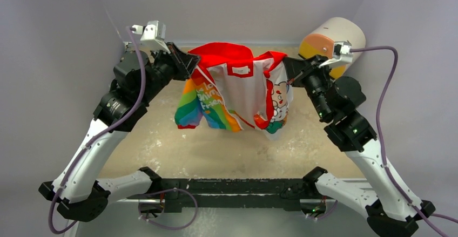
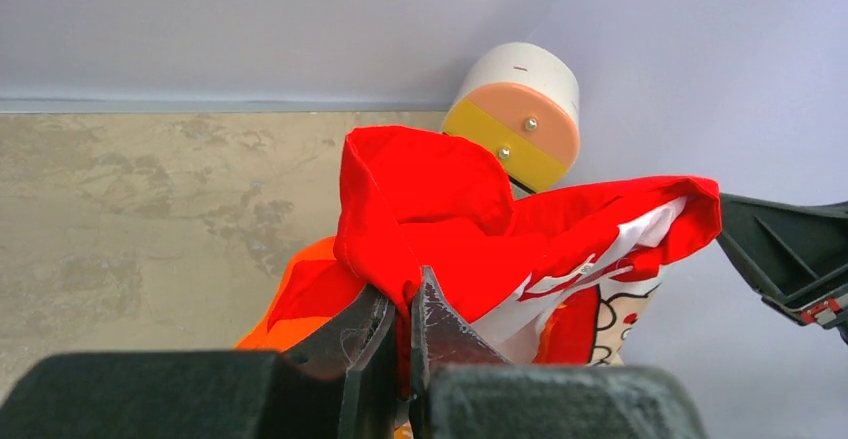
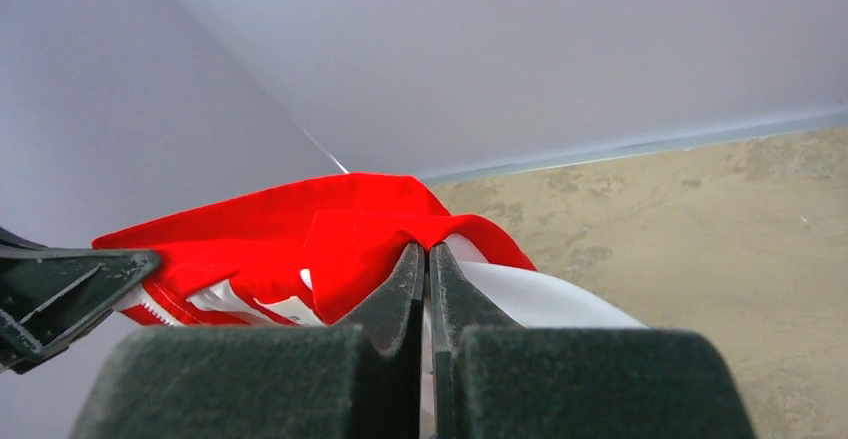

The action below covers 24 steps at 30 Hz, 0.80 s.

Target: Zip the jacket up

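Note:
The jacket (image 1: 237,94) hangs in the air between both arms, above the far middle of the table. Its red hood (image 1: 227,53) spans the top; the white inside, a rainbow sleeve (image 1: 189,107) and a bear print (image 1: 278,99) droop below, the front open. My left gripper (image 1: 190,64) is shut on red fabric at the jacket's left shoulder (image 2: 400,229). My right gripper (image 1: 289,76) is shut on the red edge at the right shoulder (image 3: 400,229). The zipper parts are not clearly visible.
A white cylinder with an orange and yellow end (image 1: 329,40) stands at the back right corner, close behind the right wrist. The beige tabletop (image 1: 216,150) lies below the jacket. Grey walls close in on the left, back and right.

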{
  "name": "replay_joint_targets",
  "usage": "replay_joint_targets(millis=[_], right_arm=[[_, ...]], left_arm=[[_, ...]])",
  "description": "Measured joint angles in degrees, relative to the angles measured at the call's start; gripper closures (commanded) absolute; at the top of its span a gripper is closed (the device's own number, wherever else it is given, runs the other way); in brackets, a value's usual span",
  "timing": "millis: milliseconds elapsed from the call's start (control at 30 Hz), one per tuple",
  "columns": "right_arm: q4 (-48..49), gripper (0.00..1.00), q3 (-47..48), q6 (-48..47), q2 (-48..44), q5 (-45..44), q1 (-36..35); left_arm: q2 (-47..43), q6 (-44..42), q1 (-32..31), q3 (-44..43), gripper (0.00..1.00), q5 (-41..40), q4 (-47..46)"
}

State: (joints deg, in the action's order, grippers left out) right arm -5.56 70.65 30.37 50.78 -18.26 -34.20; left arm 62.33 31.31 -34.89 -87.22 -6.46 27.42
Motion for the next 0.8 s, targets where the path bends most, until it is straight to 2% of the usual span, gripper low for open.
replay_joint_targets(millis=[200, 333, 533, 667, 800], right_arm=[[-1.77, 1.0, -0.44, 0.52, -1.14, 0.92, 0.0], [-0.96, 1.0, -3.3, 0.79, 1.42, -1.18, 0.02], [2.91, 1.0, -8.5, 1.22, 14.38, -2.8, 2.01], [3.98, 1.0, -11.89, 1.51, 23.98, 0.22, 5.79], [5.49, 1.0, -11.56, 1.18, 28.24, 3.17, 9.29]], left_arm=[[-0.26, -1.16, -0.07, -0.31, 1.0, 1.99, 1.49], [2.25, -0.85, -0.04, 0.72, 1.0, -0.68, 1.18], [14.4, 1.18, -0.04, 4.46, 1.0, -6.93, 0.66], [22.64, 2.36, -0.04, 6.43, 1.0, -10.1, 1.29], [26.36, 2.58, -0.04, 6.4, 1.0, -11.39, 1.33]])
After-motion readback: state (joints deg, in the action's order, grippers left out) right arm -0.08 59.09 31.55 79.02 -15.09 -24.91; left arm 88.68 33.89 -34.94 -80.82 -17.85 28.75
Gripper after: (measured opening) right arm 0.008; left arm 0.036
